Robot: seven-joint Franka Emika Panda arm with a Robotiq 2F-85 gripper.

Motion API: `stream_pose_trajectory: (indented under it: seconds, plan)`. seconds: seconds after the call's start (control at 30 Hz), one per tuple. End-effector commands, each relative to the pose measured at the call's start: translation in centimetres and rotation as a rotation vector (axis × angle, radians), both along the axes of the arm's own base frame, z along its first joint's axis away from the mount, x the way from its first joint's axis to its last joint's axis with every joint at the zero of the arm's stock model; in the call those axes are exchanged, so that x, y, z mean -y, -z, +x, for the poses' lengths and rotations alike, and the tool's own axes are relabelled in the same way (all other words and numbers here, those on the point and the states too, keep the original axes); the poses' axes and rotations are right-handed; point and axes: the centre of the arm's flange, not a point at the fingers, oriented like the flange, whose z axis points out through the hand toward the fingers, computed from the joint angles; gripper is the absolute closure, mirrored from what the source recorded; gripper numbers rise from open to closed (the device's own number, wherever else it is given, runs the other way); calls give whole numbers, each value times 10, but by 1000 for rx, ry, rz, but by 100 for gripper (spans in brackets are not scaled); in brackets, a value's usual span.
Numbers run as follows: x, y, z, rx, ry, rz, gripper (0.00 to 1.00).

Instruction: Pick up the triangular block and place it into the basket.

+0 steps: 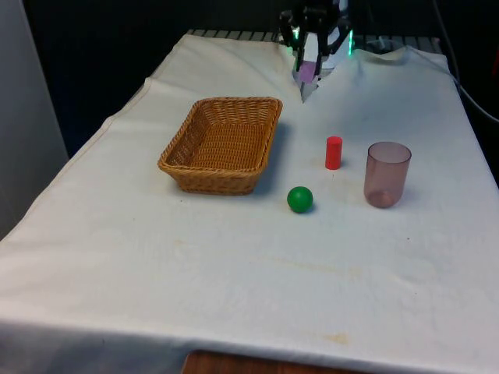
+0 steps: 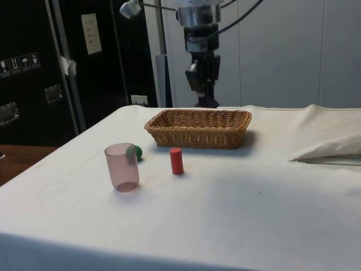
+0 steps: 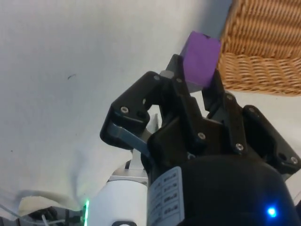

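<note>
My gripper (image 1: pixel 306 84) hangs above the cloth just beyond the far right corner of the wicker basket (image 1: pixel 234 102), shut on a purple triangular block (image 1: pixel 309 72). From the side, the gripper (image 2: pixel 204 95) is behind the basket (image 2: pixel 197 136), and the purple block (image 2: pixel 210 103) peeks out at its tips. In the wrist view the block (image 3: pixel 201 59) sticks out between the two fingers of the gripper (image 3: pixel 197 75). The basket's woven wall (image 3: pixel 263 70) is close beside it. The basket holds nothing.
A red cylinder (image 1: pixel 334 152) stands at the front view's right of the basket. A green ball (image 1: pixel 299 199) lies nearer the camera, and a translucent pink cup (image 1: pixel 386 173) stands further right. A raised fold of cloth (image 2: pixel 333 144) lies beyond the basket in the side view.
</note>
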Motion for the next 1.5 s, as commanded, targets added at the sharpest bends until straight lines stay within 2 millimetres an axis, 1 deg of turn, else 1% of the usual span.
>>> stream_pose_trajectory:
  seconds: [0.0,0.03,0.07,0.17,0.2,0.3,0.33,0.37,0.5,0.63,0.67,0.87,0.9,0.97,1.0,1.13,1.17,1.2,1.23,1.3,1.47]
  plan:
    - [5,-1,5,-3,-1,-8,67]
    - [7,-2,7,-3,0,-9,67]
    - [4,-2,5,1,0,-3,67]
    - [17,-3,15,-1,-4,-15,67]
    - [17,-3,15,-1,-4,-15,67]
    - [26,-3,20,1,-9,-20,67]
    - [29,-3,21,1,-11,-21,67]
    - [26,-3,21,2,-8,-14,67]
    - [41,-3,27,5,-21,-26,67]
    - [49,-3,31,7,-28,-30,67]
    - [47,-4,29,4,-25,-23,67]
    - [67,-1,39,8,-39,-37,67]
    - [65,-1,38,3,-36,-33,67]
    - [72,1,41,9,-42,-39,67]
    - [78,3,43,10,-43,-42,67]
    - [88,11,47,11,-50,-47,67]
    - [84,9,46,5,-46,-49,67]
    - [92,15,48,12,-54,-50,67]
    - [92,15,48,12,-54,-50,67]
    - [99,25,50,13,-58,-55,67]
    - [110,43,55,16,-65,-69,67]
